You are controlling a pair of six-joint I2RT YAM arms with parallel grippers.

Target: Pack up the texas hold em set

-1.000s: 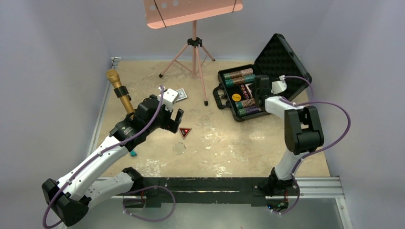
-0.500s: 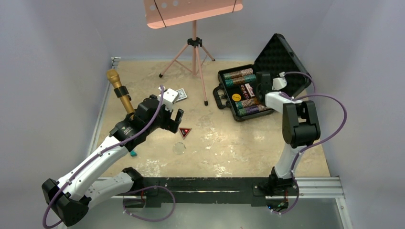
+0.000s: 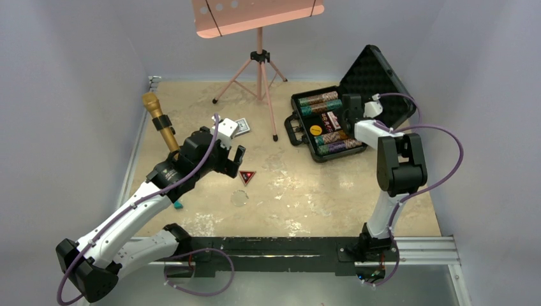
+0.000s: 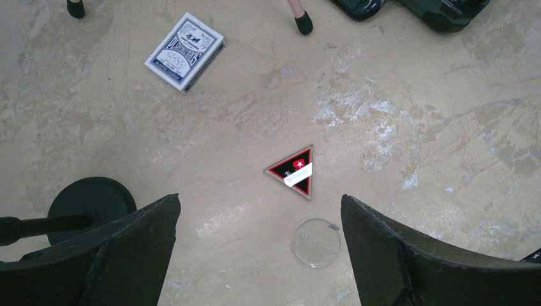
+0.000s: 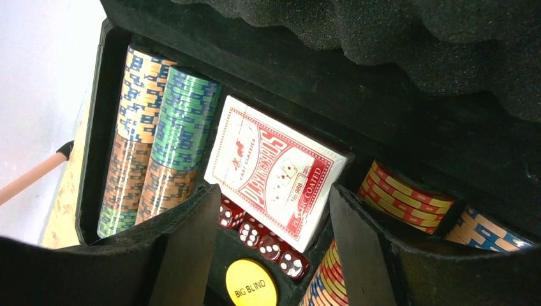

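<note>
Left gripper (image 4: 259, 210) wide open above button (image 4: 292, 172) | right gripper (image 5: 274, 197) open, straddling red deck (image 5: 274, 159) in case (image 3: 375, 75) | we centre jaws on button, go low before closing

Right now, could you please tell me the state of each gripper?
Left gripper: open, empty, above the button.
Right gripper: open over the red deck in the case; no grip visible.

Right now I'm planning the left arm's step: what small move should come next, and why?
Probably lower the left jaws straight down around the triangular button. They stand open above it, it lies flat on the table roughly between them, and it is not yet in the open case.
</note>
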